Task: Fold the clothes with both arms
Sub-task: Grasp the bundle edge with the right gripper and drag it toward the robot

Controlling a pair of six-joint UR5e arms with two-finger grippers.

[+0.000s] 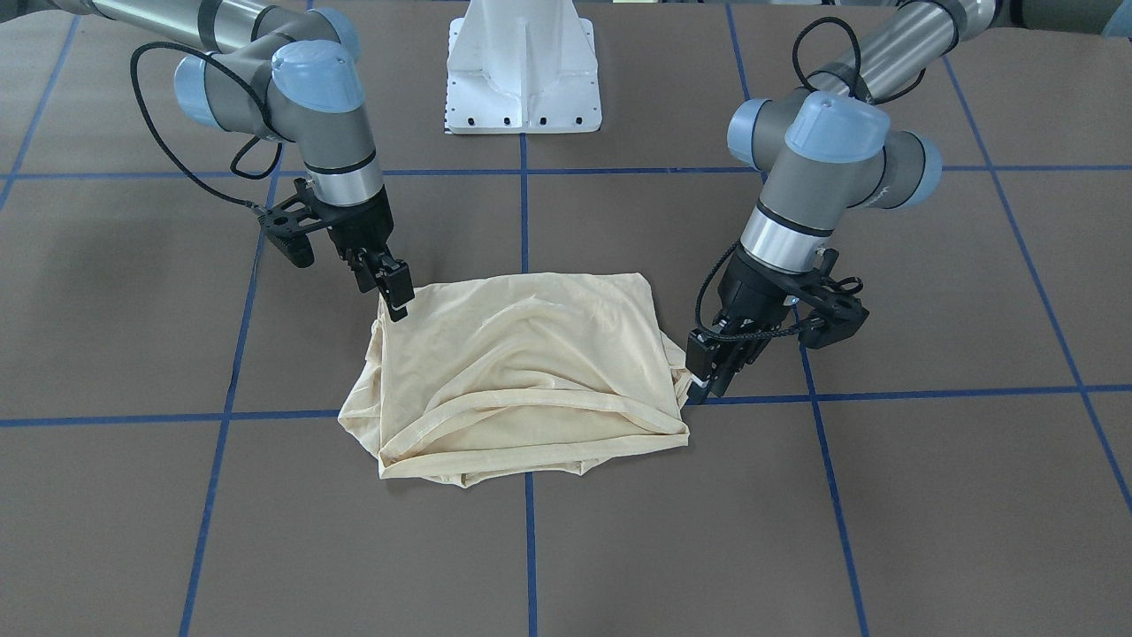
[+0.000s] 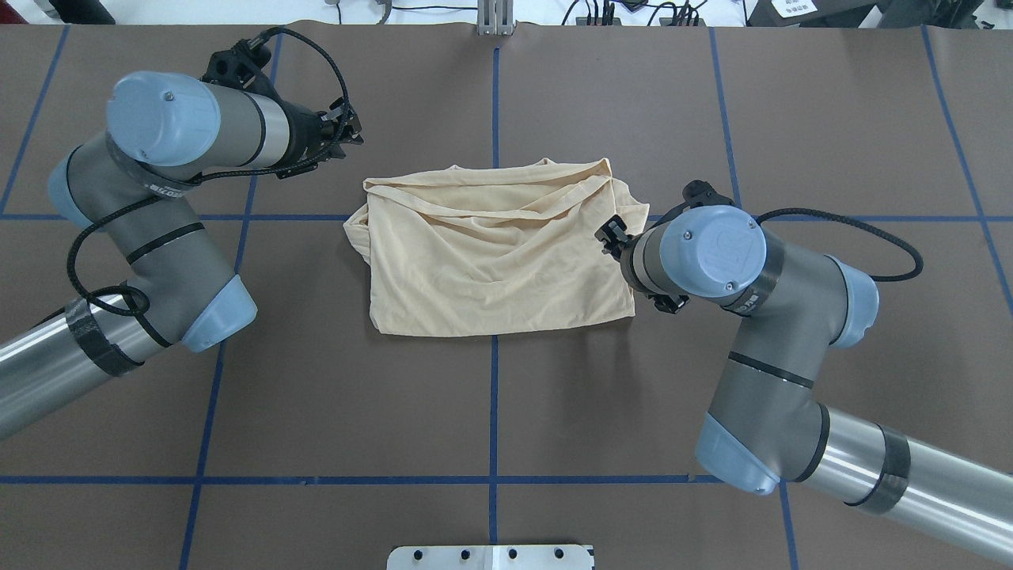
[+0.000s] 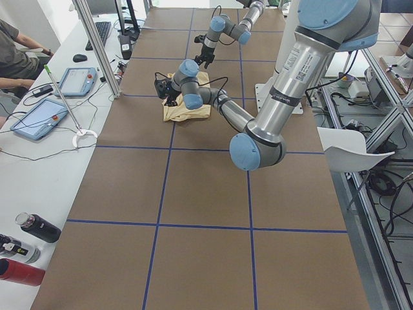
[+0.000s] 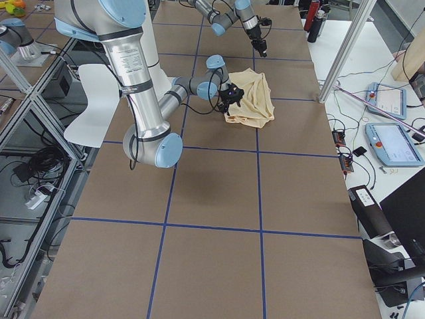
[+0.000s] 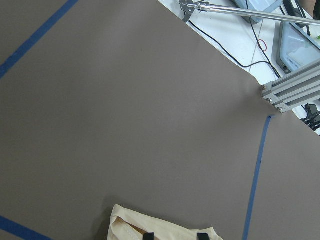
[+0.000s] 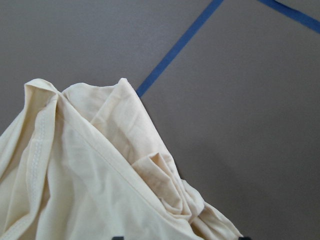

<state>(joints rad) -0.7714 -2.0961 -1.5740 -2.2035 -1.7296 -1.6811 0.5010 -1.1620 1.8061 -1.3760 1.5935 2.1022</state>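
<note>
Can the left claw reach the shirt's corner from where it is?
Probably yes: the left claw hangs part open well above the shirt's corner, with nothing between them.

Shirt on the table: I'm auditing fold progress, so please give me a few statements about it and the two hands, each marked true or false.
1. The shirt lies on the table as a rumpled, roughly rectangular bundle. True.
2. The left hand and the right hand are at opposite sides of the shirt. True.
3. One hand holds the shirt up in the air. False: the whole shirt rests on the table.
4. A navy print shows on the shirt's upper face. False: only plain cream fabric shows.
5. In the left wrist view, the left hand's fingertips stand apart over a shirt corner. True.
</note>
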